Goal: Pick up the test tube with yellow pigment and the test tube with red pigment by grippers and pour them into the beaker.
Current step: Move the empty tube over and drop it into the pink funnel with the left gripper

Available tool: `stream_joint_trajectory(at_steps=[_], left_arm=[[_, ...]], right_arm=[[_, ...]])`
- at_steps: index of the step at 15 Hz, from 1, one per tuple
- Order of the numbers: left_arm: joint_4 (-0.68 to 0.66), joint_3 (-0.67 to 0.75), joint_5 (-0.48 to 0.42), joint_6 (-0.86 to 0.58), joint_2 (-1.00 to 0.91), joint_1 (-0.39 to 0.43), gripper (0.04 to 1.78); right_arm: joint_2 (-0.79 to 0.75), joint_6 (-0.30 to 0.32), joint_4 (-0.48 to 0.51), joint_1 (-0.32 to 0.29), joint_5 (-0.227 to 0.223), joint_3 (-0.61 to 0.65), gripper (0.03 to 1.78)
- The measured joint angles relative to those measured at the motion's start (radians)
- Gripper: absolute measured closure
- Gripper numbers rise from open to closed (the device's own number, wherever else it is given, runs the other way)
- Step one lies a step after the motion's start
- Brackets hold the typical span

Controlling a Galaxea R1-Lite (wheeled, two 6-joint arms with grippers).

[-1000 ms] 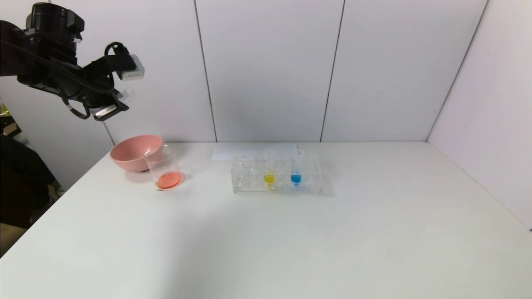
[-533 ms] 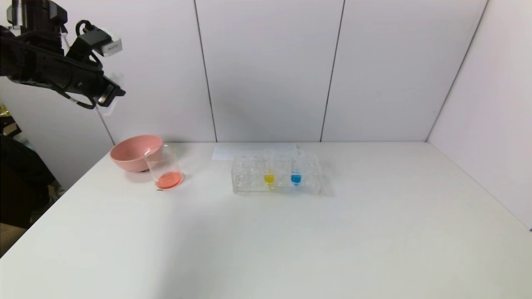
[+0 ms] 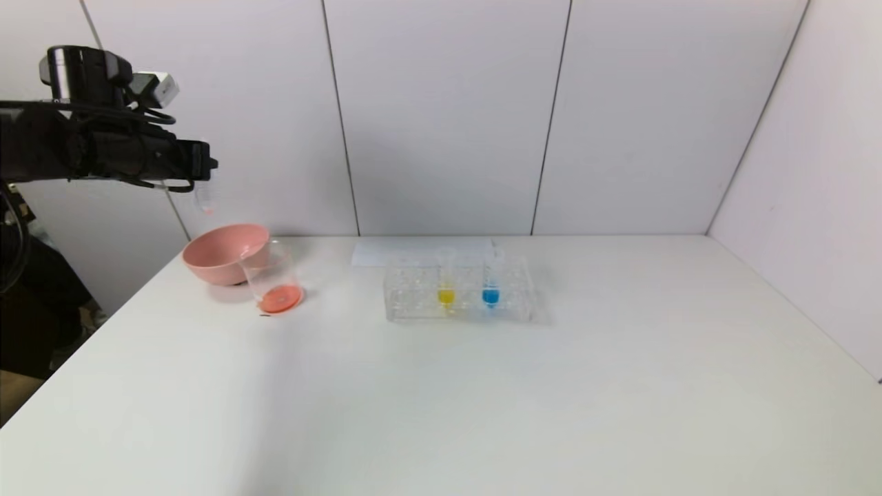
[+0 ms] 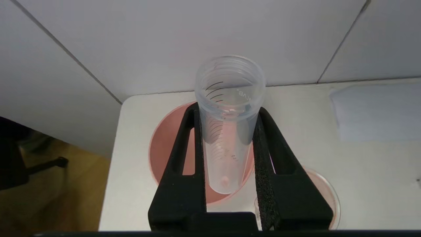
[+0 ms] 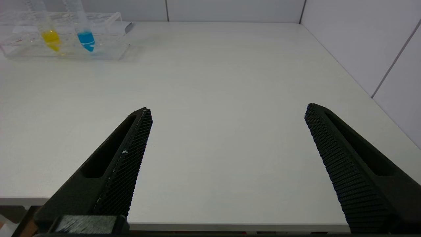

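My left gripper (image 3: 204,162) hangs high above the table's back left, shut on the test tube with red pigment (image 3: 204,198). That tube (image 4: 227,138) is upright, mouth up, nearly empty, with one pinkish drop at its bottom, and the left gripper (image 4: 228,108) holds it over the pink bowl. The beaker (image 3: 272,277) stands beside the bowl with red-orange liquid in its bottom. The test tube with yellow pigment (image 3: 446,286) stands in the clear rack (image 3: 413,296). My right gripper (image 5: 228,108) is open over the table's front edge, off the head view.
The pink bowl (image 3: 219,253) touches the beaker's far left side. A tube with blue liquid (image 3: 490,288) stands next to the yellow one in the rack. A white sheet of paper (image 3: 400,251) lies behind the rack. Walls close the back and right.
The left wrist has swung from nearly straight down to a slight downward tilt. The held tube has turned upright and moved slightly right, above the bowl. Nothing on the table moved.
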Motion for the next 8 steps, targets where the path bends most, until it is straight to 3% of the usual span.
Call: stream_joint_trajectory(at_steps=[4, 8], left_arm=[[-0.306, 0.138, -0.009, -0.161, 0.049, 0.006, 1.38], [-0.363, 0.140, -0.012, -0.184, 0.121, 0.029, 1.38]], right_arm=[[0.000, 0.000, 0.000, 0.000, 0.000, 0.000, 0.11], [0.000, 0.000, 0.000, 0.000, 0.000, 0.000, 0.11]])
